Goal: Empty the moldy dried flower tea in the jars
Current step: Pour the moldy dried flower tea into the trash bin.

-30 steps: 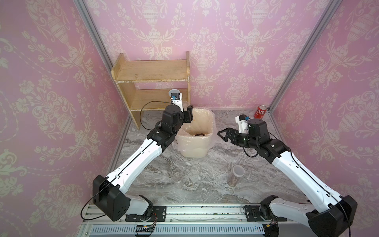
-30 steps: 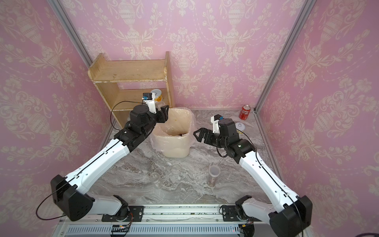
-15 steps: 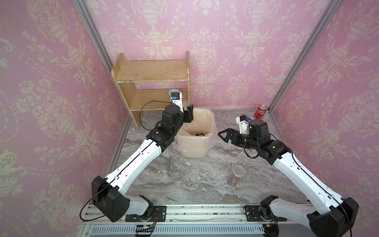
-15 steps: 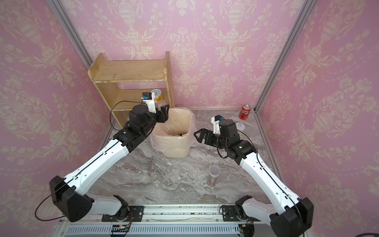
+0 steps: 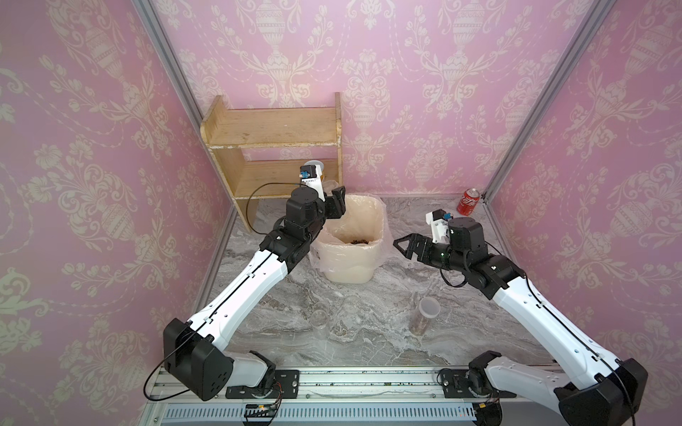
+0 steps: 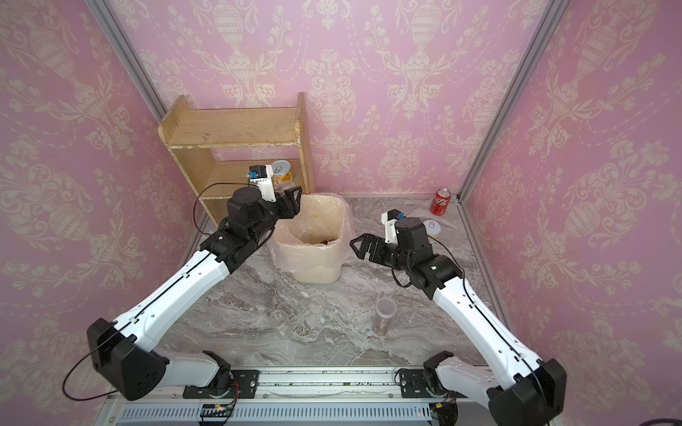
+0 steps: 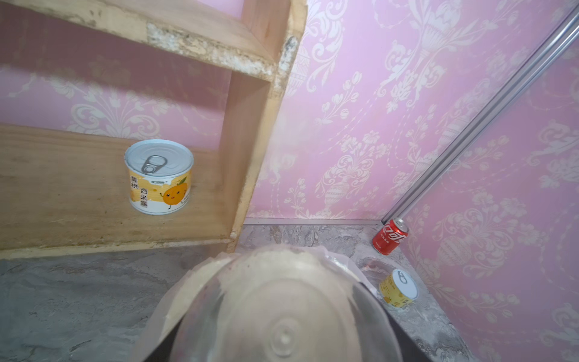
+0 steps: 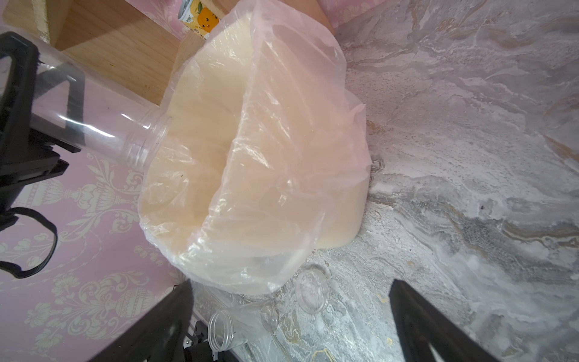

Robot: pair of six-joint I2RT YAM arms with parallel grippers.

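One jar (image 8: 100, 122) hangs tipped over the bin (image 5: 350, 265), clamped in the left gripper (image 5: 337, 206), centre frame; tea (image 5: 357, 241) heaped inside. Meanwhile the right gripper (image 5: 401, 249) gapes empty. Next, likely: uncap the lidded tall jar (image 5: 424, 321), lower right.

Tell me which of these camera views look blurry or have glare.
Left wrist view: the held jar, close to the lens, is out of focus; the tin on the shelf is sharp. Right wrist view: glare streaks on that jar and the bin liner. Both top views: evenly lit and sharp.
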